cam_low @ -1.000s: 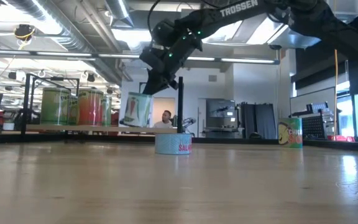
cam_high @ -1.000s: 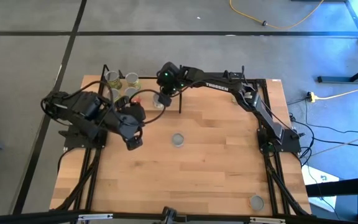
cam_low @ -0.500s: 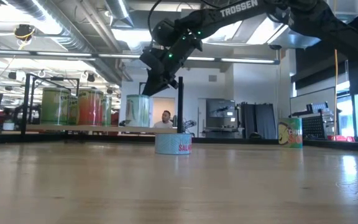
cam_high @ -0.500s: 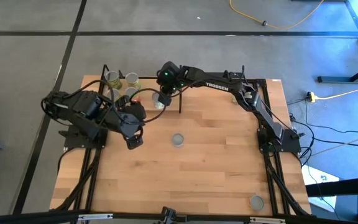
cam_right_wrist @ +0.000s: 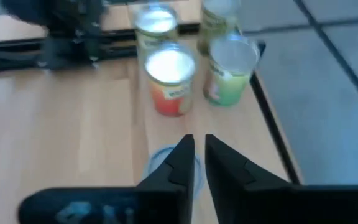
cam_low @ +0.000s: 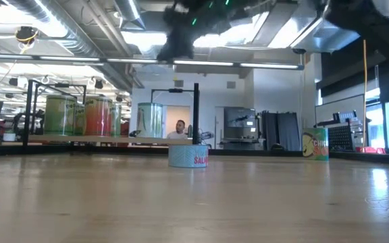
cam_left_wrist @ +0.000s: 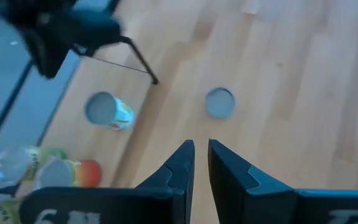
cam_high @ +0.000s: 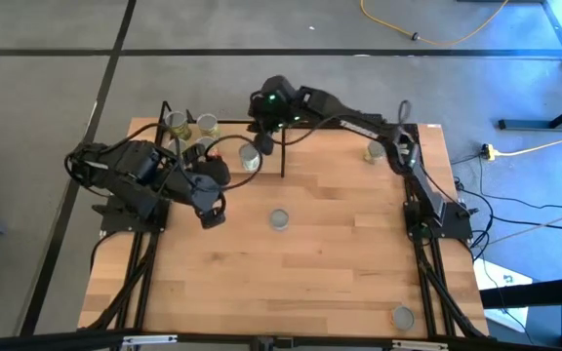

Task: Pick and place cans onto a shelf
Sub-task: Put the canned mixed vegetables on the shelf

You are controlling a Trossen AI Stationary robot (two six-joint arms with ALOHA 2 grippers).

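Over at the far-left corner of the table (cam_high: 340, 283) sits the shelf (cam_high: 227, 136), and the right gripper (cam_high: 263, 132) hangs above its far edge. Its fingers (cam_right_wrist: 182, 158) are only a sliver apart and there's nothing between them, so it's let go. Right below it a green-labelled can (cam_high: 250, 158) stands upright on the shelf board, next to the black post (cam_high: 283, 151). Four more cans are bunched at the shelf's left end; from table level you can see a green one (cam_low: 61, 115) and a red-orange one (cam_low: 98, 116) side by side.

The left gripper (cam_high: 208, 216) hovers over bare wood just in front of the shelf, fingers pinched nearly together, empty.

Loose ones: a squat blue can (cam_high: 279, 219) mid-table, a yellow-green can (cam_high: 374, 151) by the far-right edge, and another can (cam_high: 402, 316) way off at the near-right corner.
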